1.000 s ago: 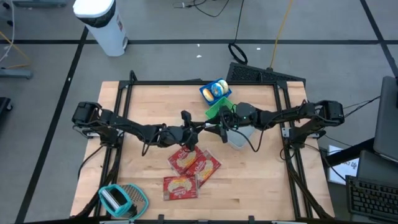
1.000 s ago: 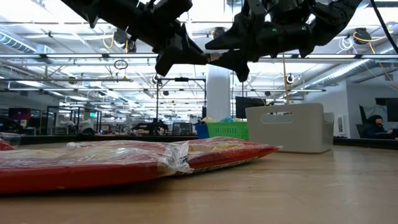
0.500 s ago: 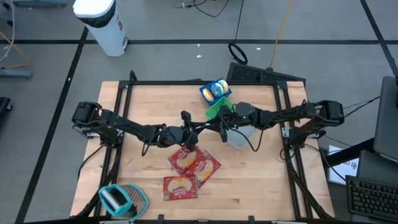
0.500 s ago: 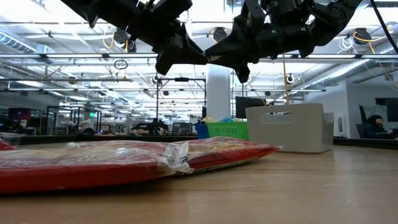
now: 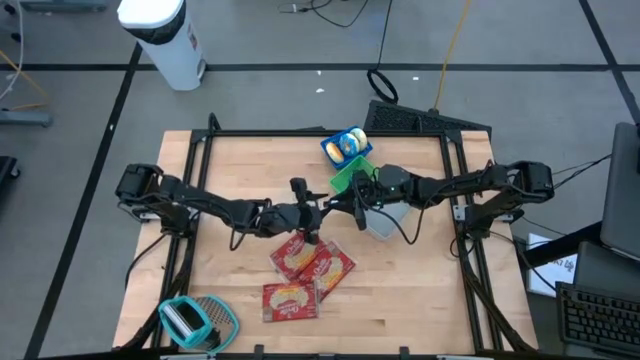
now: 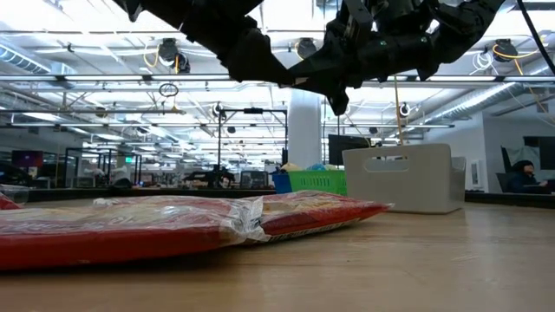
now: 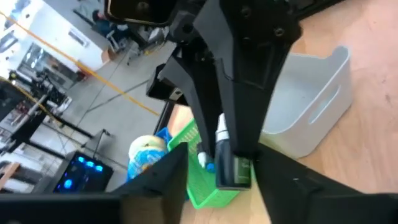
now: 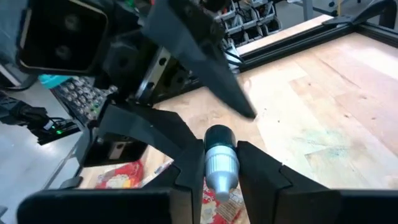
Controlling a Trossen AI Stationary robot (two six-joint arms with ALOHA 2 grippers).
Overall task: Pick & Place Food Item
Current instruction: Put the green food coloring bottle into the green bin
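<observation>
Bottle, small with a dark green body and silver-white cap, sits pinched between the right gripper's two fingers, held in the air above the middle of the wooden table. The left gripper faces it just beside, jaws spread, its fingers either side of the bottle without pressing it. Red food packets lie on the table below. A white bin stands under the right arm, next to a green basket.
</observation>
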